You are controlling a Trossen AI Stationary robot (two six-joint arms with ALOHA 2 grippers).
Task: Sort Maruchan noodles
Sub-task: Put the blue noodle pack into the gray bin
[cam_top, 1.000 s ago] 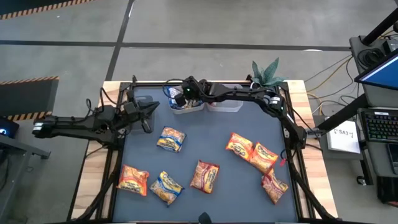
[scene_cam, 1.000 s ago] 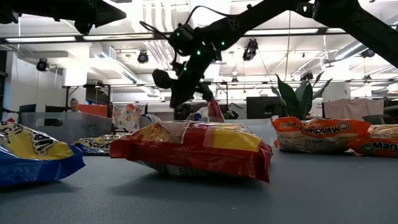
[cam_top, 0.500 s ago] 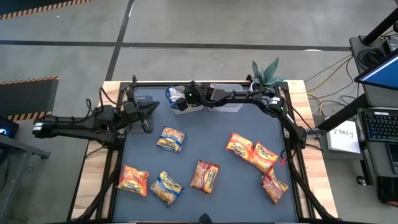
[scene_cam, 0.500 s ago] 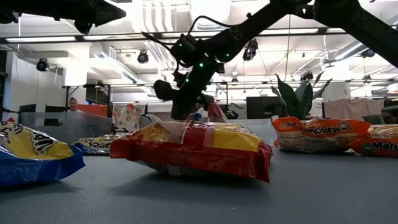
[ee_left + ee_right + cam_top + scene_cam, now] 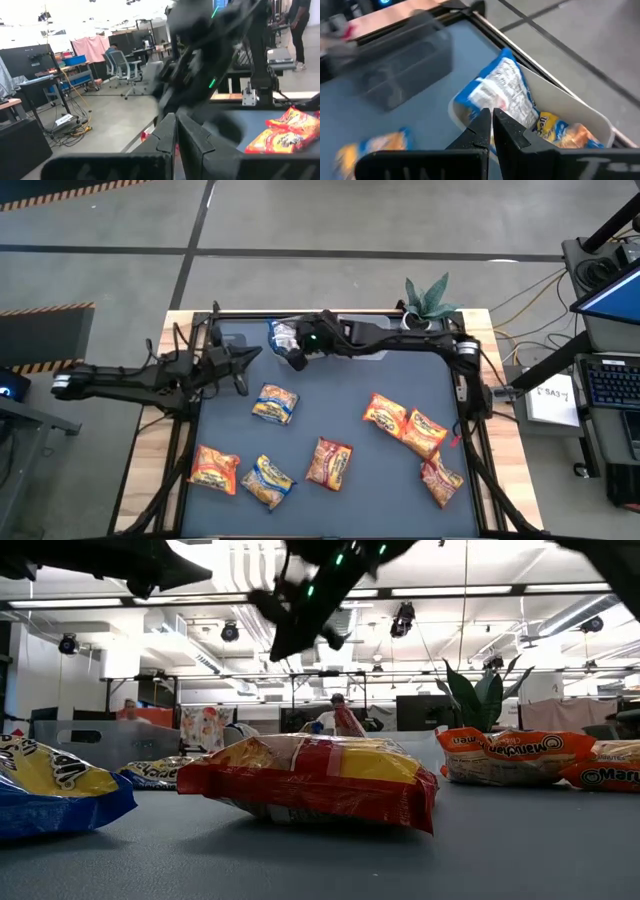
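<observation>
Office clutter behind, dark mat surface (image 5: 340,405) up front. One blue-and-yellow noodle packet (image 5: 504,94) stands on end in a clear tub (image 5: 580,117) at the far edge, tilted against packets already there, so blues probably collect here. Right pincer (image 5: 491,125) sits just above it, shut and empty. Left pincer (image 5: 252,352), also shut, waits nearby. Seven packets (image 5: 329,463) lie scattered, unsorted.

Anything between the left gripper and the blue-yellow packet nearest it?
Nothing visible. The left gripper, fingers shut, sits at the mat's back left; the blue-yellow packet lies on open mat just in front. The right gripper hovers nearby, off that line.
</observation>
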